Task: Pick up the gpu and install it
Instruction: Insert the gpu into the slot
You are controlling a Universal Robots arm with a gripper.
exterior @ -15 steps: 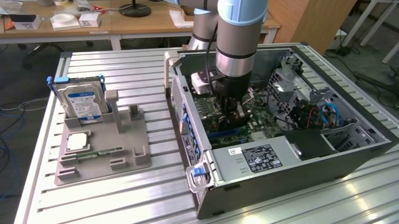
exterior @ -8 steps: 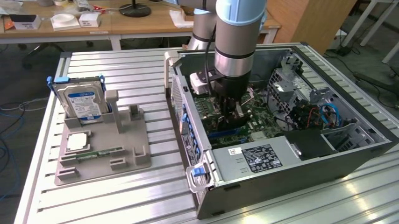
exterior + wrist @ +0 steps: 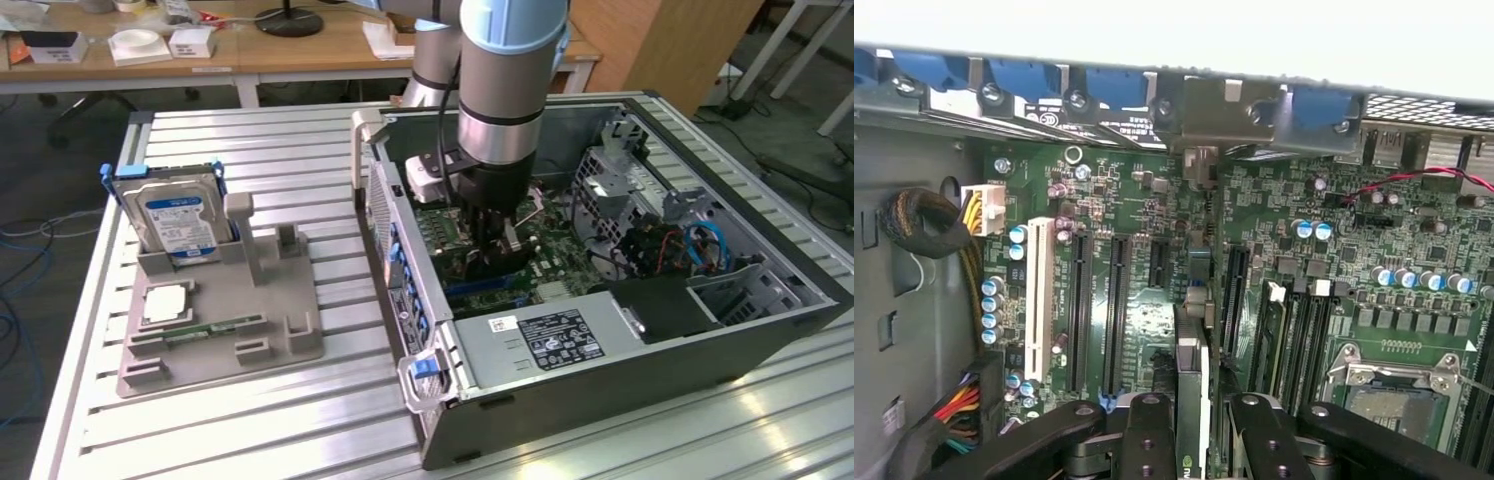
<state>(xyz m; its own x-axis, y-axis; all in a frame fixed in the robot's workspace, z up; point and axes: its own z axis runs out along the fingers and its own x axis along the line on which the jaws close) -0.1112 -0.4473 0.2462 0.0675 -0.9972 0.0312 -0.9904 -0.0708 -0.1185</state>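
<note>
The jaws of the gripper (image 3: pixel 1199 445) are clamping narrow on the top edge of the gpu (image 3: pixel 1191 385), a light, stiff, fragile card hanging edge-on over a motherboard (image 3: pixel 1144 300) slot, seemingly unseated.

A robotics lab: robot arm (image 3: pixel 501 60), opened computer case (image 3: pixel 641 385), metal bench (image 3: pixel 267 420).

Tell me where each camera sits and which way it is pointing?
Exterior view: raised above the table, looking down into the open computer case; the arm shows.
Wrist view: on the wrist, looking past the gripper at the motherboard; its fingers clamp the gpu.
Both show the motherboard and gripper.
</note>
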